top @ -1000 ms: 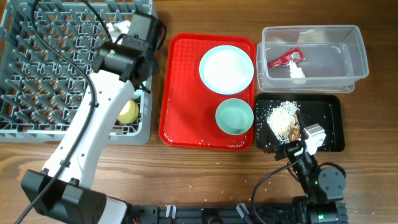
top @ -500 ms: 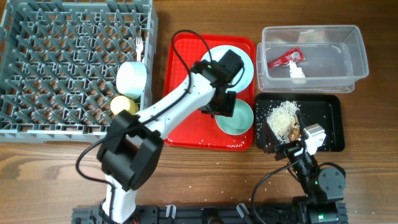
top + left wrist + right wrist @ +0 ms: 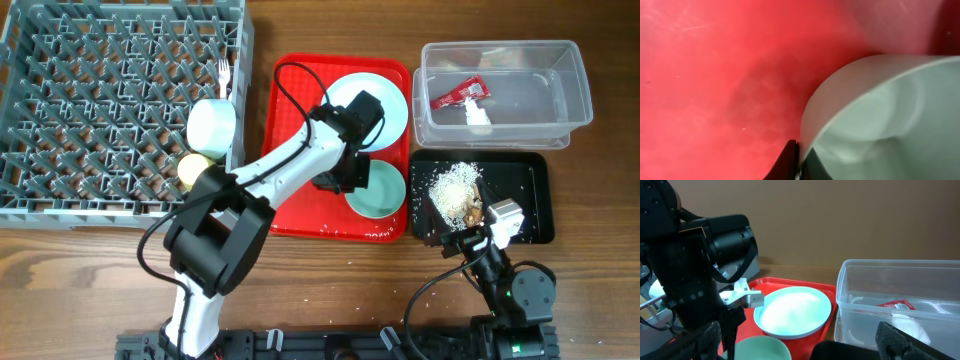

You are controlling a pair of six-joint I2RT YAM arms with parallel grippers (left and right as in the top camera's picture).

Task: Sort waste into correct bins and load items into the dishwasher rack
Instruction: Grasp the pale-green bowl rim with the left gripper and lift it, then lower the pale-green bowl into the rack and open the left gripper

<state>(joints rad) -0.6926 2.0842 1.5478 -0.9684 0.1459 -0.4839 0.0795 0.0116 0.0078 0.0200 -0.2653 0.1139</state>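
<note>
Left gripper (image 3: pixel 800 158) pinched on bowl (image 3: pixel 386 190) rim, rack side; bowl sits on red tray (image 3: pixel 290 130) below plate (image 3: pixel 388 100); lift straight, clear tray lip, seat tilted between dishwasher rack (image 3: pixel 60 205) pegs; right gripper (image 3: pixel 805 341) jaws apart, idle.

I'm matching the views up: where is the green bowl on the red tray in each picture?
Overhead: bowl, right of centre on the red tray.
Left wrist: lower right, large, blurred.
Right wrist: bottom edge, left of centre, cropped.
Shared landmark: the red tray under it.
</note>
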